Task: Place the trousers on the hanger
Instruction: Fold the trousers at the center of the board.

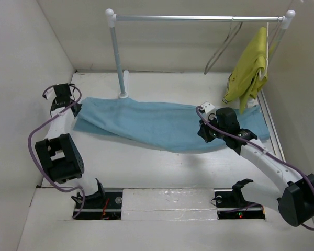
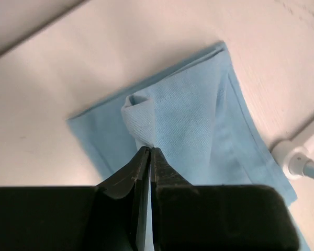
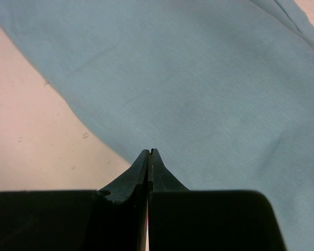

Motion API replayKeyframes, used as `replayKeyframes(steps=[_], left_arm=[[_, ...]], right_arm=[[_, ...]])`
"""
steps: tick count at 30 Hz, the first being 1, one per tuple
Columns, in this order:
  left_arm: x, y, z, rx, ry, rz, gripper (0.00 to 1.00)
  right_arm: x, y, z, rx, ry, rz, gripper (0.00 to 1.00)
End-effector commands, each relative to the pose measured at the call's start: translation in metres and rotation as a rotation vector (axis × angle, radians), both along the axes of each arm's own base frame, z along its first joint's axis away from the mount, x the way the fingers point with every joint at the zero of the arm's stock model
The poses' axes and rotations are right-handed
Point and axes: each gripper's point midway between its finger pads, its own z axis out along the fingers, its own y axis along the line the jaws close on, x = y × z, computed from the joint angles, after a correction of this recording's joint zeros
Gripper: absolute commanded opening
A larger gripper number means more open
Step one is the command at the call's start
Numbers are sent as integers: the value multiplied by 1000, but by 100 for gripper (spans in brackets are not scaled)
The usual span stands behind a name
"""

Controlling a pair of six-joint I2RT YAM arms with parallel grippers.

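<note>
The light blue trousers [image 1: 157, 125] lie stretched across the table from left to right. My left gripper [image 1: 73, 108] is at their left end, shut on a pinched-up peak of the cloth [image 2: 162, 112], with its tips [image 2: 149, 150] closed on the fold. My right gripper [image 1: 206, 137] is over the right half; its jaws [image 3: 150, 151] are shut at the edge of the cloth [image 3: 199, 89], which casts a shadow on the table there. The grey wire hanger [image 1: 222, 47] hangs empty on the rail [image 1: 199, 18] at the back right.
A yellow-green garment [image 1: 248, 68] hangs on a whitish hanger at the rail's right end. The rail's left post [image 1: 116, 52] stands on a white foot [image 1: 124, 94] just behind the trousers, also seen in the left wrist view [image 2: 295, 159]. White walls close in the left, back and right.
</note>
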Motion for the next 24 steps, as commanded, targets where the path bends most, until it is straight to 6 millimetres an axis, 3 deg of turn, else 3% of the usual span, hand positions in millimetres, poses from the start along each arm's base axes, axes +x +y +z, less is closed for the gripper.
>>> replayKeyframes(steps=[1,6,11,12,13,15,16,19,23,24], left_arm=[[-36,30,-13,37,46,137,0],[-79,48,-63,10,198,266,0],[-106,68,-79,-74,194,371,0],[-102,69,-73,-69,164,362,4],[-102,72,-70,-67,153,363,22],[-94,68,-61,-84,120,329,39],[-92,65,-58,-95,107,315,51],[-80,45,-47,-131,43,233,68],[-75,4,-42,-77,62,116,71],[-69,-19,-37,-59,57,54,70]], right_arm=[[14,9,22,30,-73,36,0],[14,7,18,25,-63,60,0],[11,-2,19,6,-56,60,0],[11,-5,18,0,-54,53,2],[9,-6,18,-4,-53,53,11],[6,-13,17,-20,-45,38,23],[3,-16,16,-28,-38,31,37],[-3,-37,11,-64,-2,-32,56],[-14,-79,-6,-75,55,-200,62],[-12,-94,-7,-42,57,-264,62]])
